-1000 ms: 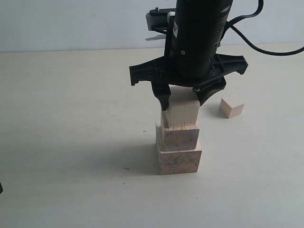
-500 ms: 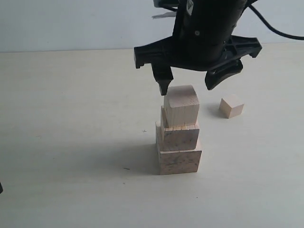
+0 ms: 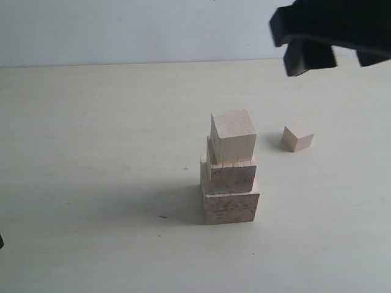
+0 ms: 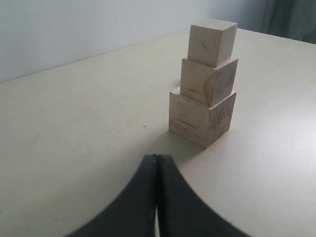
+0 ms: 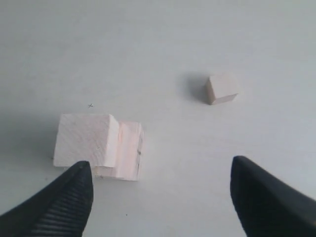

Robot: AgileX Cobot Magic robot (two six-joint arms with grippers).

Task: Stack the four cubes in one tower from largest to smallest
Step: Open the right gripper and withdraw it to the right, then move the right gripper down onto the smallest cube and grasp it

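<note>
Pale wooden tower (image 3: 231, 177) stands 3 tiers high, stepped, grain visible.

Pale tabletop (image 3: 91, 152), small cross mark (image 3: 186, 168), dark speck (image 3: 162, 217); plain white wall (image 3: 122, 30) behind.

Light: bright, even, diffuse. Shadows: soft grey patch on the desk (image 3: 91, 152) left of the tower (image 3: 231, 171); fainter one at the loose cube (image 3: 297, 136), on its tower side. Blur: right hand (image 3: 335, 55), above and right of the tower, smeared. Right wrist view: washed pale.
</note>
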